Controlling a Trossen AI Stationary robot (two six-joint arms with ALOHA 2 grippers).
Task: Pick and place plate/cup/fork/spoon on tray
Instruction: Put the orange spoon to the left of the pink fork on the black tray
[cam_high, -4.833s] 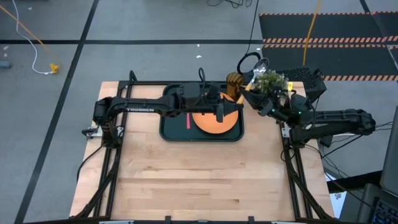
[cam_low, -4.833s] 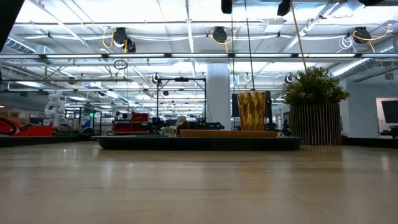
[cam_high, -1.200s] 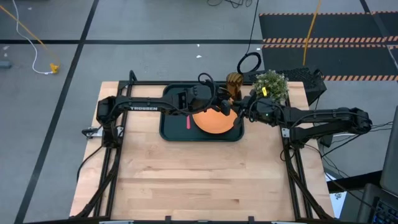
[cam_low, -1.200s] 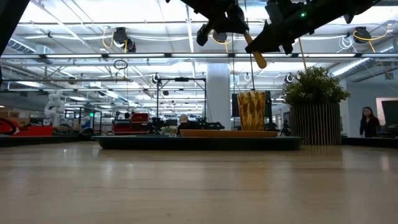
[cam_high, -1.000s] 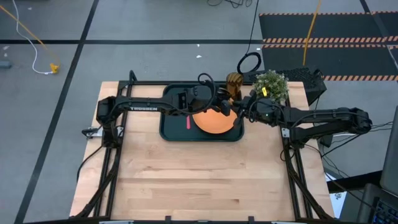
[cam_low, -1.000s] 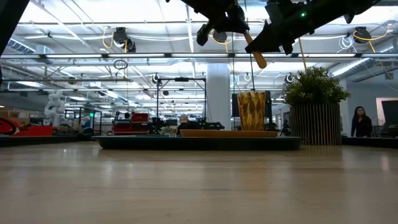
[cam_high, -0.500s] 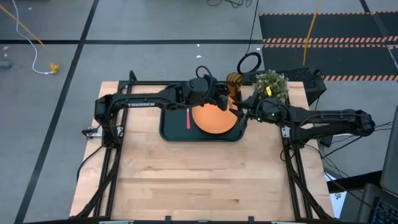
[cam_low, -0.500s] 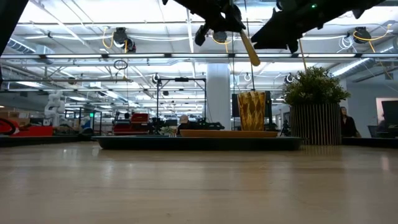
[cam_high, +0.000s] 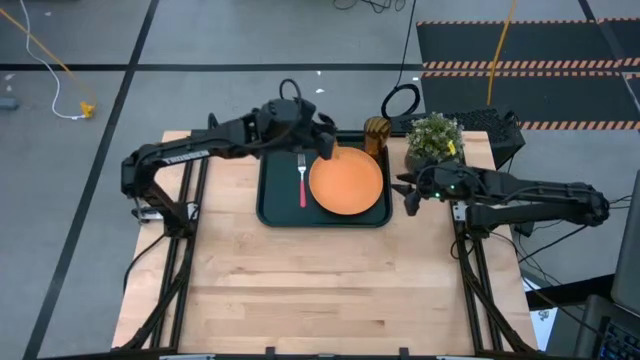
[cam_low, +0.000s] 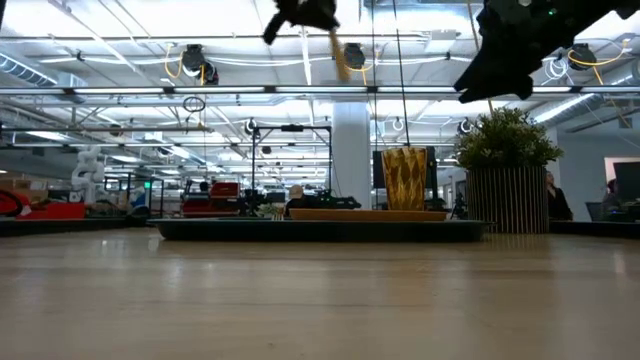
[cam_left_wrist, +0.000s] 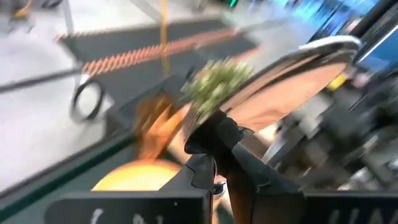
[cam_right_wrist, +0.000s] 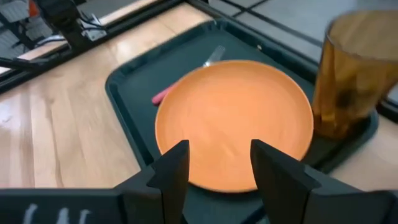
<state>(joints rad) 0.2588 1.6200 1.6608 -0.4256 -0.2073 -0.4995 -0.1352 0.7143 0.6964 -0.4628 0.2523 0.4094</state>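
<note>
The room is bright, and the light comes from long lamps on the ceiling, which glare white in the low view. From above, the table (cam_high: 300, 290) is lit evenly and the shadows under the arms are soft and short. The left wrist view is strongly blurred; the potted plant (cam_left_wrist: 217, 81) and the striped floor are only smears. The right wrist view is sharper: the plate (cam_right_wrist: 239, 121) is clear, while the cup (cam_right_wrist: 351, 71) looks soft.
</note>
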